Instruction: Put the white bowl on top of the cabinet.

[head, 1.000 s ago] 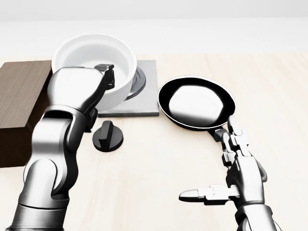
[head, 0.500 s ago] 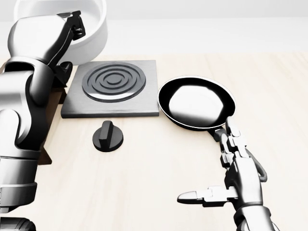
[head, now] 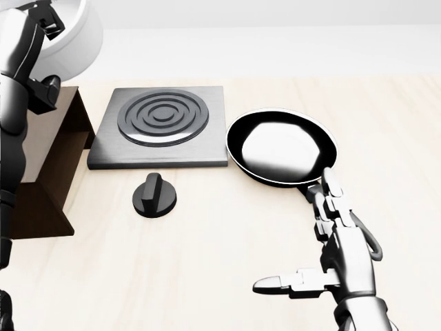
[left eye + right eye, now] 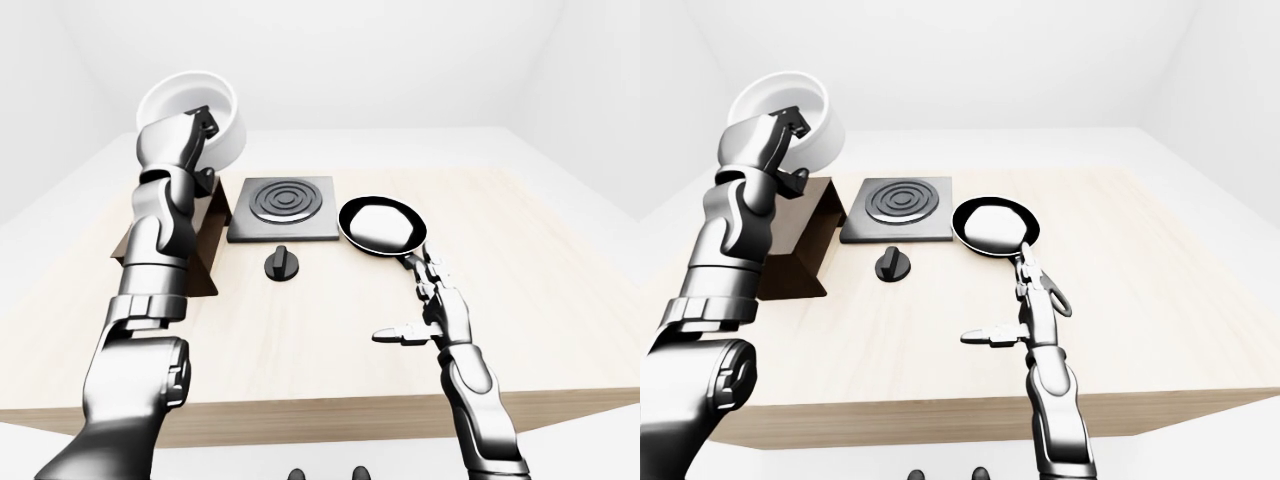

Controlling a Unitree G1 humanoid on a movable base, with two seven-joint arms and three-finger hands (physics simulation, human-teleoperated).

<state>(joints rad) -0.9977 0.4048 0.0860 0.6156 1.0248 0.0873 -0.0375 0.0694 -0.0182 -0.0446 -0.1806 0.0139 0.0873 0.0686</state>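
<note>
Step in hand: carry to placement. The left hand [image 4: 190, 135] has its fingers clamped on the rim of the bowl [image 4: 192, 105], held in the air above the cabinet [image 4: 205, 235], not yet resting on it. Next move, by judgement: lower the bowl level onto the cabinet's flat top, then release.

The bowl is smooth, white and round. The cabinet is a dark wooden block on the pale worktop [image 4: 330, 330].

The right hand [image 3: 341, 265] hovers right of the cabinet, fingers apart, empty.

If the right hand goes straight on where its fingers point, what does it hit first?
Probably the pan. The right hand is open, its long fingers aimed toward the view's top, almost at the pan's near rim. Depth is unclear, so it might meet the handle there first.
</note>
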